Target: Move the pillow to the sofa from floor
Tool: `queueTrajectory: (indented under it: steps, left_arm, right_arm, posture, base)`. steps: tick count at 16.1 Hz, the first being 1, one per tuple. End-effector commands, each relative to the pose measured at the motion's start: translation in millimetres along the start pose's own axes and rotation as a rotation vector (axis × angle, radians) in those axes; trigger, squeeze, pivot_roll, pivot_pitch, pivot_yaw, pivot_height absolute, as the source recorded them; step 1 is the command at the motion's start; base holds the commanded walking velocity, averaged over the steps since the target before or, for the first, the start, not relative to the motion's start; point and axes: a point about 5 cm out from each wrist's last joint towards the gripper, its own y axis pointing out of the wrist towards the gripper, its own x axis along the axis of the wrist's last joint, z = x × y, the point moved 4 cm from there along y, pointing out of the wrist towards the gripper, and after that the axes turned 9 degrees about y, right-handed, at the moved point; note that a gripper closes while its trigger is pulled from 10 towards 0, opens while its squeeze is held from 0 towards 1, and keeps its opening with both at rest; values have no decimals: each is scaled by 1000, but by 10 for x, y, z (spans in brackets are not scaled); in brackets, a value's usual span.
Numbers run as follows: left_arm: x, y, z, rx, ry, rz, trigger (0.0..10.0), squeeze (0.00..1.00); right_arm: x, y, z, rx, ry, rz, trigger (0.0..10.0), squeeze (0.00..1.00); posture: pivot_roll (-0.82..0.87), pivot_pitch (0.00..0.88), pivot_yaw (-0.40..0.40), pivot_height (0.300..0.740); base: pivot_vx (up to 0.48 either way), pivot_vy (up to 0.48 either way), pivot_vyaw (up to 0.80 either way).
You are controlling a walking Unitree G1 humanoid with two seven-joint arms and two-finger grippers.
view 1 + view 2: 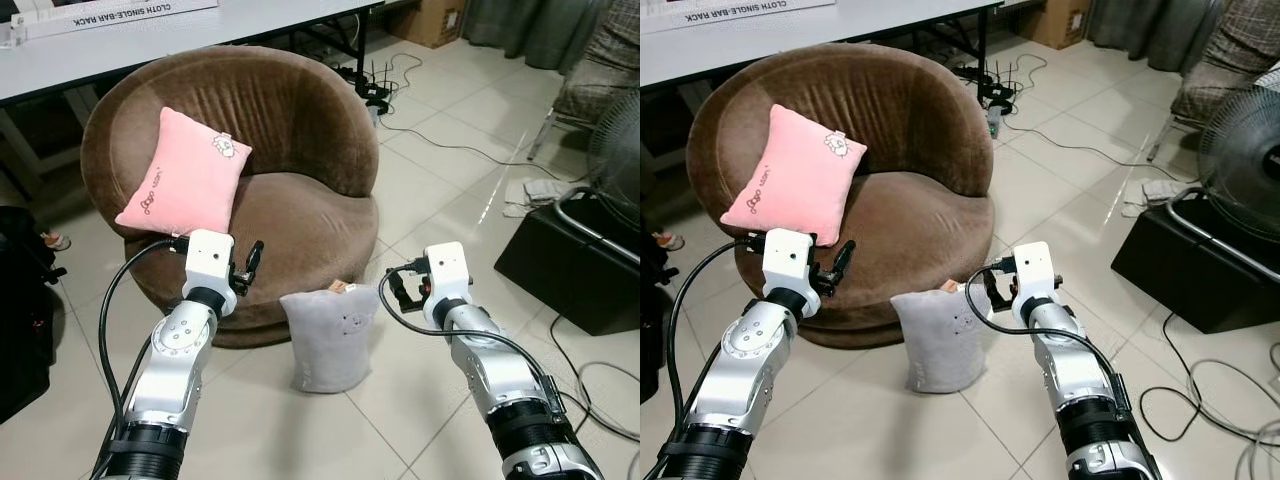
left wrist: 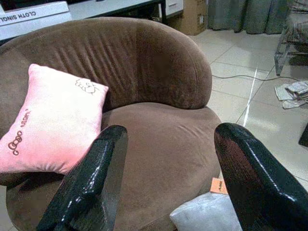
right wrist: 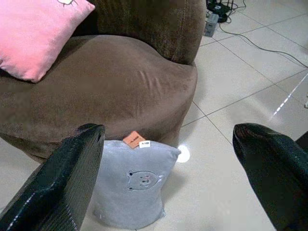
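Note:
A grey pillow (image 1: 325, 340) with a small bear face and an orange tag stands upright on the tiled floor, against the front base of the round brown sofa (image 1: 300, 215). A pink pillow (image 1: 185, 175) leans on the sofa's left side. My left gripper (image 1: 248, 265) hovers open, up and to the left of the grey pillow, over the sofa's front edge. My right gripper (image 1: 400, 290) is open to the right of the grey pillow's top, a short way off. The right wrist view has the grey pillow (image 3: 130, 187) low between the open fingers (image 3: 62, 178).
A white table (image 1: 150, 40) stands behind the sofa. Cables (image 1: 450, 140) trail across the tiles at the back right. A black box (image 1: 570, 270) and a fan (image 1: 615, 160) stand at the right. A dark object (image 1: 20, 320) sits at the left edge.

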Motion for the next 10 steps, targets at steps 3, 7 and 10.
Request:
queueTrajectory:
  steps: [3,7,10]
  left_arm:
    - [-52,-27,-21,-20,15,15,10000,0]
    - [-47,-27,-23,-29,21,13,10000,0]
    - [-44,-30,-27,-35,23,10,10000,0]
  right_arm:
    - [10,8,-18,-12,-4,-9,10000,0]
    - [-9,2,-22,-21,7,-9,10000,0]
    - [-24,-4,-21,-24,13,-9,10000,0]
  posture:
    - [57,0,22,740]
    - [55,0,30,740]
    - [51,0,39,740]
  base:
    - [299,0,0]
    - [322,0,0]
    - [385,0,0]
